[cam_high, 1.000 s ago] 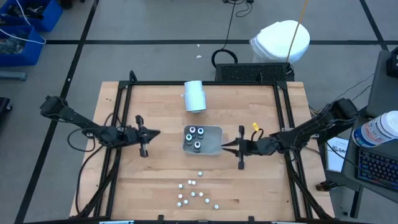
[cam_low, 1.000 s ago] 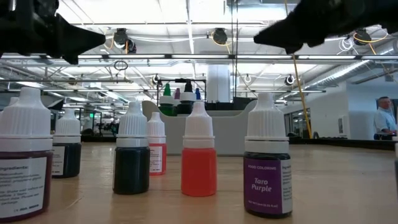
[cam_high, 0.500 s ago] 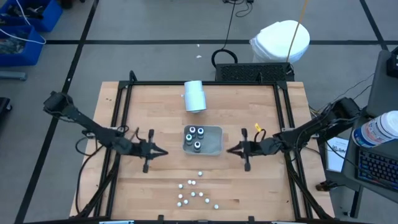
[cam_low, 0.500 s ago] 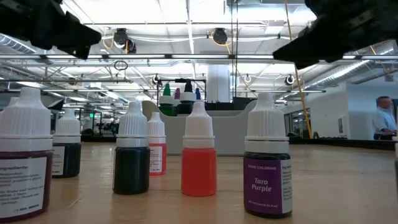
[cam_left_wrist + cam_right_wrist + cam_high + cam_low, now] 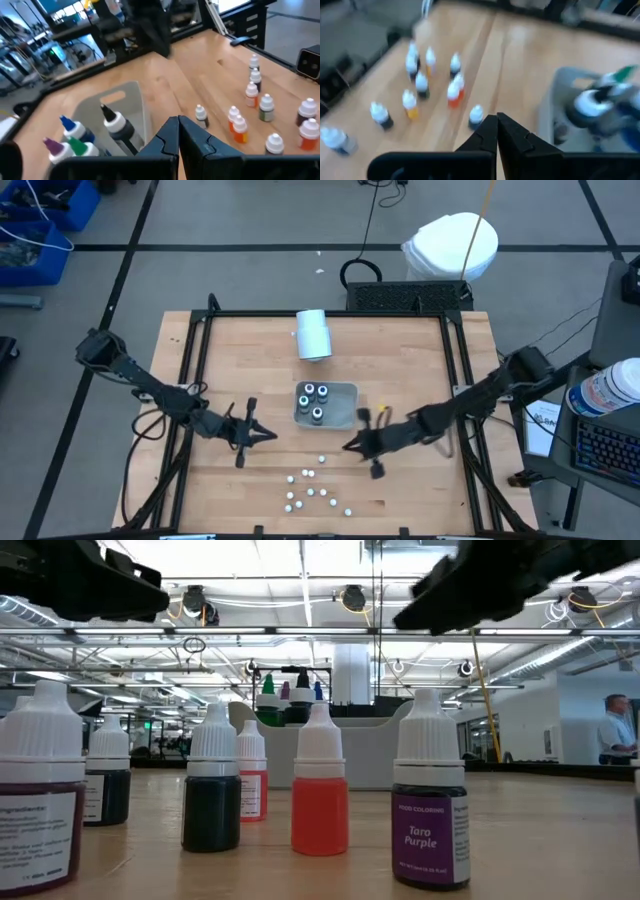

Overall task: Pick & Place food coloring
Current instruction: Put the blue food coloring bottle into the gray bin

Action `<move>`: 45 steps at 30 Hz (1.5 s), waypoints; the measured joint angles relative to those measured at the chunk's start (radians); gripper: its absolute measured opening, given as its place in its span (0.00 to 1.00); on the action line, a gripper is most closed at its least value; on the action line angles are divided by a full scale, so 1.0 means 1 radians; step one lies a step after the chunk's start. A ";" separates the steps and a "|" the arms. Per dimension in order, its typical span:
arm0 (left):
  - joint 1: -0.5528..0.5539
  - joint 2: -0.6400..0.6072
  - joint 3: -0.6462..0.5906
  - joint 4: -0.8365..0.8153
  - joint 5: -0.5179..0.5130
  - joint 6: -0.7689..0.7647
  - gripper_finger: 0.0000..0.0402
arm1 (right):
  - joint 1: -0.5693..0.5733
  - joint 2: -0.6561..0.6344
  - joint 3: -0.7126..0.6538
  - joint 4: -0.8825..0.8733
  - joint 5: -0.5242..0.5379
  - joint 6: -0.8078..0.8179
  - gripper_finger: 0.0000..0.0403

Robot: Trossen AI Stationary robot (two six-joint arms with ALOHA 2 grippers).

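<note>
Several small white-capped food coloring bottles (image 5: 312, 492) stand upright on the wood table near its front edge, close up in the low view (image 5: 319, 783). Four dark bottles (image 5: 316, 400) stand in the grey tray (image 5: 349, 394) at mid table. My left gripper (image 5: 272, 436) hovers shut, left of the tray's near corner, with the small bottles (image 5: 250, 112) ahead of it. My right gripper (image 5: 347, 446) hovers shut, just near of the tray's right side, pointing at the small bottles (image 5: 422, 85). Neither gripper holds anything.
A larger white cylinder (image 5: 313, 334) stands at the table's far side. A black frame (image 5: 200, 350) borders the table. Bare wood lies between the tray and the bottle cluster. A person (image 5: 612, 732) stands far off in the room.
My left gripper has gone toward the table's near edge and a little to the right, tipping closer to level. My right gripper has gone toward the near edge and leftward, closer to the small bottles. No bottle has moved.
</note>
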 joint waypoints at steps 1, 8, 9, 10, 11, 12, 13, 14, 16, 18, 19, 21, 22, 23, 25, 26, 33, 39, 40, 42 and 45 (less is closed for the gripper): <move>0.006 0.000 0.000 0.007 0.000 0.009 0.02 | -0.004 0.040 0.055 -0.053 -0.018 -0.009 0.00; 0.058 0.000 0.000 0.005 0.006 -0.025 0.02 | -0.012 0.256 0.335 -0.210 -0.060 -0.122 0.03; 0.062 0.000 0.000 0.002 0.006 -0.045 0.02 | -0.014 0.270 0.353 -0.214 -0.075 -0.136 0.06; 0.063 0.000 0.000 -0.006 0.005 -0.067 0.02 | -0.014 0.281 0.363 -0.209 -0.084 -0.154 0.08; 0.063 -0.001 0.000 -0.019 0.005 -0.087 0.02 | -0.015 0.293 0.367 -0.199 -0.093 -0.176 0.12; 0.062 -0.001 0.000 -0.037 0.006 -0.103 0.02 | -0.018 0.306 0.367 -0.180 -0.098 -0.197 0.15; 0.060 -0.001 0.000 -0.055 0.007 -0.117 0.02 | -0.021 0.322 0.367 -0.158 -0.097 -0.212 0.19; 0.057 -0.001 0.000 -0.071 0.006 -0.124 0.02 | -0.028 0.337 0.367 -0.129 -0.100 -0.216 0.23; 0.057 -0.001 0.000 -0.082 0.008 -0.126 0.02 | -0.045 0.350 0.367 -0.108 -0.099 -0.211 0.30; 0.057 -0.001 0.000 -0.087 0.009 -0.145 0.02 | -0.056 0.363 0.368 -0.083 -0.093 -0.201 0.37; 0.057 -0.001 0.000 -0.090 0.009 -0.157 0.02 | -0.058 0.363 0.366 -0.092 -0.091 -0.198 0.40; 0.057 -0.001 0.000 -0.096 0.019 -0.178 0.02 | -0.057 0.364 0.359 -0.092 -0.100 -0.198 0.45; 0.057 -0.001 0.000 -0.101 0.028 -0.183 0.02 | -0.056 0.363 0.354 -0.089 -0.102 -0.205 0.46; 0.057 -0.001 0.000 -0.102 0.035 -0.186 0.02 | -0.055 0.363 0.348 -0.088 -0.103 -0.212 0.47; 0.056 -0.001 -0.001 -0.099 0.043 -0.186 0.02 | -0.055 0.364 0.341 -0.093 -0.104 -0.216 0.48; 0.057 -0.001 -0.001 -0.100 0.042 -0.186 0.02 | -0.056 0.364 0.339 -0.093 -0.104 -0.217 0.48; 0.057 -0.001 -0.001 -0.100 0.040 -0.188 0.02 | -0.055 0.363 0.301 -0.089 -0.105 -0.212 0.45; 0.057 -0.001 0.000 -0.100 0.039 -0.188 0.02 | -0.055 0.363 0.237 0.009 -0.105 -0.183 0.43; 0.057 -0.001 -0.001 -0.100 0.039 -0.187 0.02 | -0.055 0.363 0.225 0.043 -0.105 -0.182 0.42; 0.057 -0.001 -0.001 -0.099 0.039 -0.185 0.02 | -0.055 0.363 0.198 0.102 -0.105 -0.181 0.42; 0.057 -0.001 -0.001 -0.099 0.039 -0.185 0.02 | -0.055 0.363 0.174 0.147 -0.105 -0.181 0.42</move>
